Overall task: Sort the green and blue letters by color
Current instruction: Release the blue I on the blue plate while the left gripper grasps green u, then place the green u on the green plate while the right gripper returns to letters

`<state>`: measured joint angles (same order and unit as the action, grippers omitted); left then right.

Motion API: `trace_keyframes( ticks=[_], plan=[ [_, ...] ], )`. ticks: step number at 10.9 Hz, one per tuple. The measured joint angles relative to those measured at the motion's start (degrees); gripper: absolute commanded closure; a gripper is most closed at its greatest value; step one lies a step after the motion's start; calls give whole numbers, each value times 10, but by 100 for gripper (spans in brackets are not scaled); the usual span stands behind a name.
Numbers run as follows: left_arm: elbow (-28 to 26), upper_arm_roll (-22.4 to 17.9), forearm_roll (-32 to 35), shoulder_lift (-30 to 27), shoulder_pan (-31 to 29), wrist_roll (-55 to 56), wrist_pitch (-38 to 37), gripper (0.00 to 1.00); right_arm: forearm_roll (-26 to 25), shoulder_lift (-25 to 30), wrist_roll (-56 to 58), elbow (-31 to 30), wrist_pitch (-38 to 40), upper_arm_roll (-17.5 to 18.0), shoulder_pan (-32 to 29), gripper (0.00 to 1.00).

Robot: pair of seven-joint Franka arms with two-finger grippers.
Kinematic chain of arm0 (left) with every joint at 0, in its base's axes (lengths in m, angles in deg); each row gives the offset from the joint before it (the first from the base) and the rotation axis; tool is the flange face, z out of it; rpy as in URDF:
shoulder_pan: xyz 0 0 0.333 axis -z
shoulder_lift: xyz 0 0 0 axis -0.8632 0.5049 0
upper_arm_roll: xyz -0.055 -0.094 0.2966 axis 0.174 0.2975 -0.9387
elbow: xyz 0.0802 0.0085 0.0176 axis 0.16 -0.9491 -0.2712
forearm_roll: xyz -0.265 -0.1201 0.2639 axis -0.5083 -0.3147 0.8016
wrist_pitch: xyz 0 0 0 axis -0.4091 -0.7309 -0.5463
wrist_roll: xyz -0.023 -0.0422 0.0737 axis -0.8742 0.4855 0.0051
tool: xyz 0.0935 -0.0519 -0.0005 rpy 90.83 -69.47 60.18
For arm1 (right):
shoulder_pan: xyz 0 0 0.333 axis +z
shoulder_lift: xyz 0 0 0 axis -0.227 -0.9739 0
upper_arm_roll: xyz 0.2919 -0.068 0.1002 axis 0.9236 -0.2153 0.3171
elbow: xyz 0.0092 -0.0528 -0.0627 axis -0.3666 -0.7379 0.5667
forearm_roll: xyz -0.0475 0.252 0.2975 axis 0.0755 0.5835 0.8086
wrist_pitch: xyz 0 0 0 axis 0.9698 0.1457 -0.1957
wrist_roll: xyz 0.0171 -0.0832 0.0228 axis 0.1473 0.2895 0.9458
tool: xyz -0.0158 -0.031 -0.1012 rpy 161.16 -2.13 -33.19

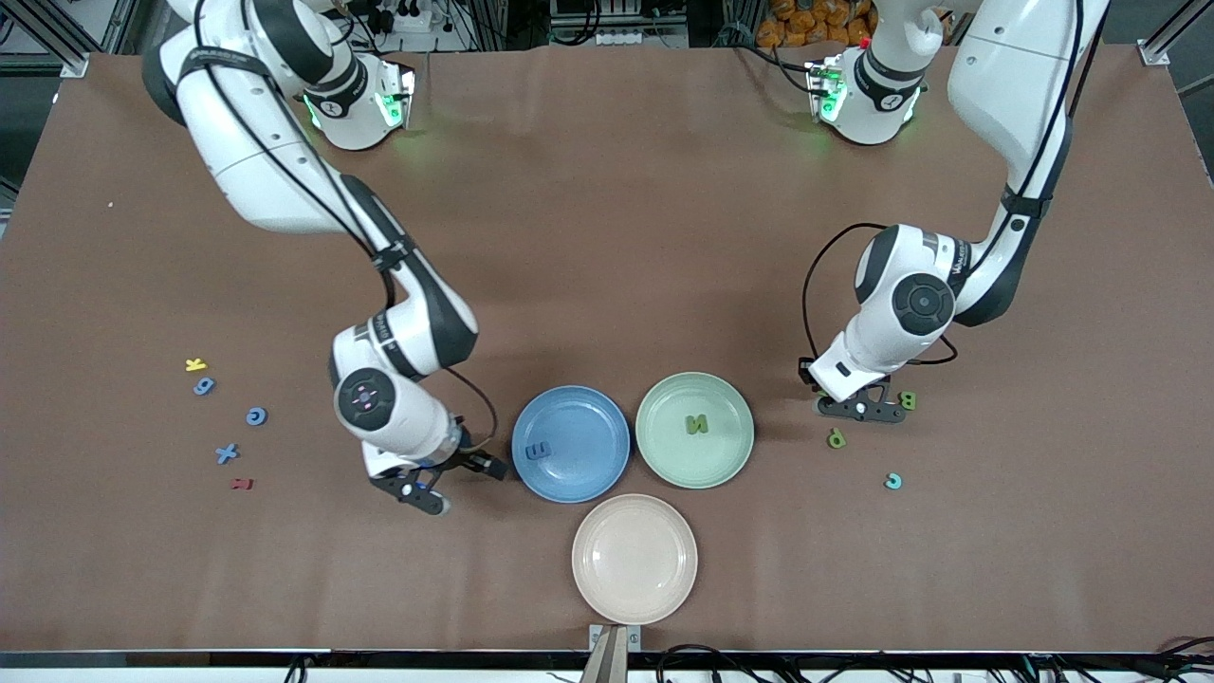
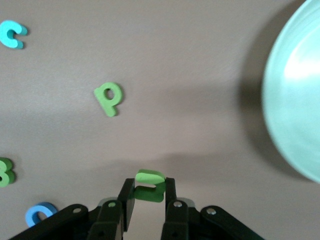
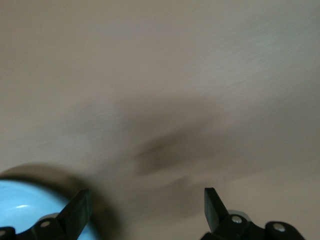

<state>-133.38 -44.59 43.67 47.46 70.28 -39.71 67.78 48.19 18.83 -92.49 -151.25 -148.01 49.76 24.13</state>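
My left gripper (image 1: 858,410) is shut on a green letter (image 2: 150,184), low over the table beside the green plate (image 1: 730,465), toward the left arm's end. A green N (image 1: 697,424) lies in that plate. A green P (image 1: 836,437), a green B (image 1: 907,400) and a cyan C (image 1: 892,481) lie around the left gripper. The P (image 2: 109,97) and a blue letter (image 2: 40,212) show in the left wrist view. My right gripper (image 1: 446,479) is open and empty beside the blue plate (image 1: 569,484), which holds a blue E (image 1: 538,451).
A beige plate (image 1: 634,598) sits nearest the front camera. Toward the right arm's end lie a yellow K (image 1: 195,364), a blue 6 (image 1: 204,386), a blue C (image 1: 256,415), a blue X (image 1: 227,453) and a dark red letter (image 1: 243,484).
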Motion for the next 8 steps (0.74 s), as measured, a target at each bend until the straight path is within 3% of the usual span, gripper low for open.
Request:
trace_keyframes(
  ticks=[4, 8],
  plan=[
    [84, 2, -44, 15, 77, 127, -63, 98, -8, 32, 153, -14, 87, 0, -67, 0],
    [196, 2, -46, 83, 110, 227, -109, 97, -60, 92, 272, -107, 87, 0, -146, 0]
  ],
)
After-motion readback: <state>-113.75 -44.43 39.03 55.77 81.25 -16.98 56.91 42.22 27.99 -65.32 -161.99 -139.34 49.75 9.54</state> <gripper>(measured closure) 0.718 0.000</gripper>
